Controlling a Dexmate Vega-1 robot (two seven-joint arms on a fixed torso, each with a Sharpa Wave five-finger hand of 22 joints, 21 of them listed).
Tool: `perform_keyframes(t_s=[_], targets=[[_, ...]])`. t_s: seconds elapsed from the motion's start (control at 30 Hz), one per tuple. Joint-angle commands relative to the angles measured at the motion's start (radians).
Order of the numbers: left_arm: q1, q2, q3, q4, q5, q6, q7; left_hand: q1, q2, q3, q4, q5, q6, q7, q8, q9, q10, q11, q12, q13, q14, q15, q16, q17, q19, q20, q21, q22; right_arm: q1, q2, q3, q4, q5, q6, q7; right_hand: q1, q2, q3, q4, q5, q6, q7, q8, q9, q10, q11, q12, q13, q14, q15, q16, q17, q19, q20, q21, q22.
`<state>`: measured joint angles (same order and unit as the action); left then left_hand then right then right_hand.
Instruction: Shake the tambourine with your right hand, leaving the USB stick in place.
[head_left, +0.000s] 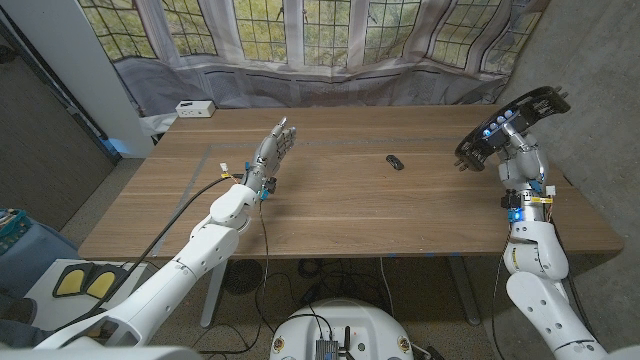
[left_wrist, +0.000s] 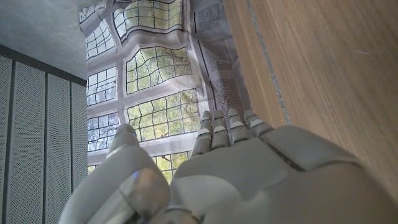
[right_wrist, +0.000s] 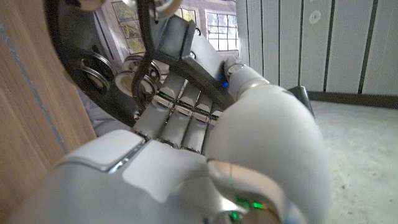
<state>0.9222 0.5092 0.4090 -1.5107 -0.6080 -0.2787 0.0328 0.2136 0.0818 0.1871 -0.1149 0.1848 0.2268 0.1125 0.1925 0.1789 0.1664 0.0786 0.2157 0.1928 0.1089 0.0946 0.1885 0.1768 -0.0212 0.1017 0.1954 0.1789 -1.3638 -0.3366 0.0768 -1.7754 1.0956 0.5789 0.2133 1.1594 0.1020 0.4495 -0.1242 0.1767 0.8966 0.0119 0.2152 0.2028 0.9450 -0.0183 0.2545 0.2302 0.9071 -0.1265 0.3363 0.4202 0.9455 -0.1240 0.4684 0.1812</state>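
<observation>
My right hand (head_left: 518, 150) grips a black tambourine (head_left: 510, 122) with metal jingles and holds it tilted in the air above the table's right edge. In the right wrist view the fingers (right_wrist: 180, 112) wrap the tambourine's frame (right_wrist: 93, 68), jingles close against them. A small black USB stick (head_left: 396, 161) lies on the wooden table (head_left: 330, 210), right of centre and well left of the raised tambourine. My left hand (head_left: 272, 152) is held in the air above the table's left middle, fingers straight and together, holding nothing; its back (left_wrist: 249, 180) shows in the left wrist view.
A white box (head_left: 194, 109) sits at the table's far left corner. A curtain and windows (head_left: 330, 40) stand behind the table. A cable (head_left: 190, 205) runs along my left arm over the table's left part.
</observation>
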Motion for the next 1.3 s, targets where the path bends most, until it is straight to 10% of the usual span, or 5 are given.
perform_keyframes(t_s=[0.03,0.47,1.3], targets=[[0.007,0.004,0.000,-0.011,0.001,0.002,0.003,0.001,0.008,0.005,0.000,0.000,0.010,-0.003,-0.001,0.002,0.004,0.002,-0.003,0.004,0.001,-0.004,0.001,0.003,-0.006,0.006,0.002,0.002,0.009,0.098,0.035,0.021,0.352,-0.104,0.090,0.075,0.081,0.003,0.007,0.005,0.073,-0.077,-0.001,0.004,0.001,-0.001,-0.001,0.004,0.002,-0.055,-0.004,0.005,0.002,-0.005,0.008,0.004],[0.018,0.005,-0.002,-0.019,-0.001,-0.001,0.007,0.003,0.010,0.007,-0.001,-0.001,0.009,-0.004,-0.002,0.002,0.004,0.002,-0.004,0.004,0.001,-0.003,0.000,0.003,-0.006,0.007,0.002,0.002,0.014,0.096,0.049,0.049,0.275,-0.109,0.146,0.074,0.082,0.004,0.009,0.006,0.073,-0.080,0.000,0.004,0.002,-0.006,-0.002,0.005,0.001,-0.056,-0.007,0.008,-0.001,-0.006,0.013,0.003],[0.037,0.013,-0.013,-0.033,-0.005,-0.010,0.012,0.005,0.012,0.011,-0.002,-0.001,0.010,-0.002,-0.002,0.002,0.005,0.002,-0.003,0.004,0.001,-0.003,0.000,0.003,-0.008,0.009,0.002,0.002,0.022,-0.186,-0.007,-0.018,-0.186,-0.006,0.125,0.072,0.080,0.004,0.010,0.007,0.075,-0.074,0.001,0.005,0.007,0.004,-0.003,0.005,0.007,-0.049,-0.010,0.012,-0.006,-0.001,0.020,0.003]])
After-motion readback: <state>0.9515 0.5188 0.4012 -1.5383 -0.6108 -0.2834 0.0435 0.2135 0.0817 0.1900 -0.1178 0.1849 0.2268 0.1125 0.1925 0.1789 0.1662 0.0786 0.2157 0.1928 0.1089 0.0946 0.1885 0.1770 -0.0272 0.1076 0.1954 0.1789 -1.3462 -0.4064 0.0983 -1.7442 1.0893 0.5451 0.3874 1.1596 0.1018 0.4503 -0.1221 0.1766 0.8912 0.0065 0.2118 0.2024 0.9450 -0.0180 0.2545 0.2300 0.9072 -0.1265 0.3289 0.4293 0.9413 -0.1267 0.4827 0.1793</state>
